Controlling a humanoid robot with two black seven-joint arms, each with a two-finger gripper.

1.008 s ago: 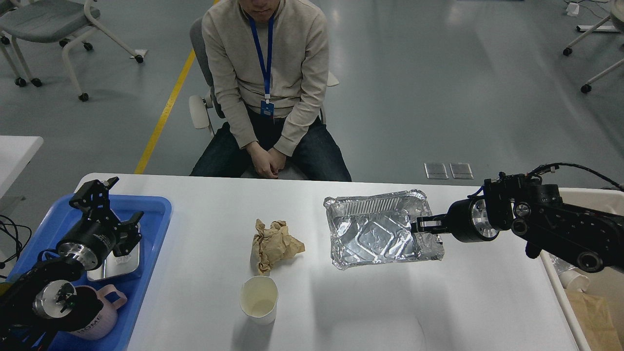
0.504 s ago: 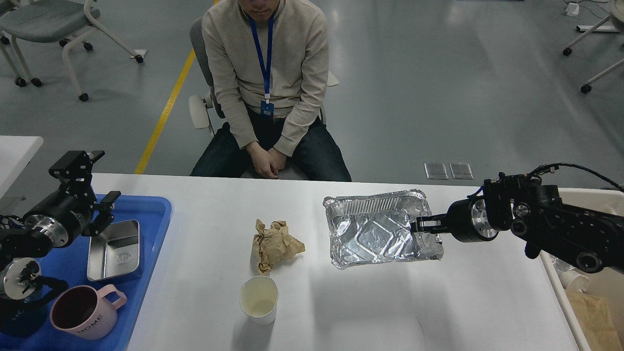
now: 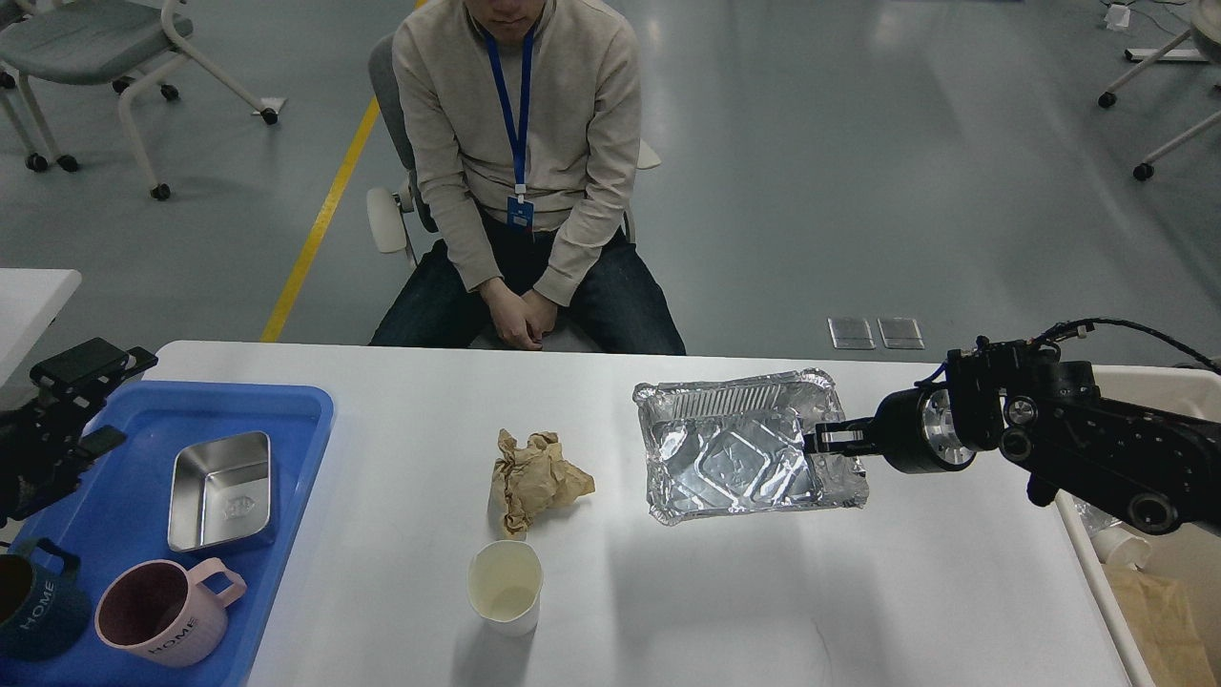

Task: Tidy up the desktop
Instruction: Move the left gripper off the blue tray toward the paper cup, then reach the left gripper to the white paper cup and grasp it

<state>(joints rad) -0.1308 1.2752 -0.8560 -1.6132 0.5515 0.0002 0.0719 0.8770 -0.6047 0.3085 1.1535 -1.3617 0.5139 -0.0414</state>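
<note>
Left gripper (image 3: 81, 382), fingers indistinct, has pulled back to frame's left edge off the blue tray (image 3: 286, 458); right gripper (image 3: 828, 440) stays pinching the foil tray's (image 3: 734, 448) rim, likely bin-bound

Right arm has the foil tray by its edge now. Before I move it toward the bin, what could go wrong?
The right gripper pinches only the thin right rim of the foil tray; crinkled foil could bend or tear and slip free when lifted. The tray looks tilted, so any residue might spill onto the desktop. A low sweep could also catch the beige bin wall.
</note>
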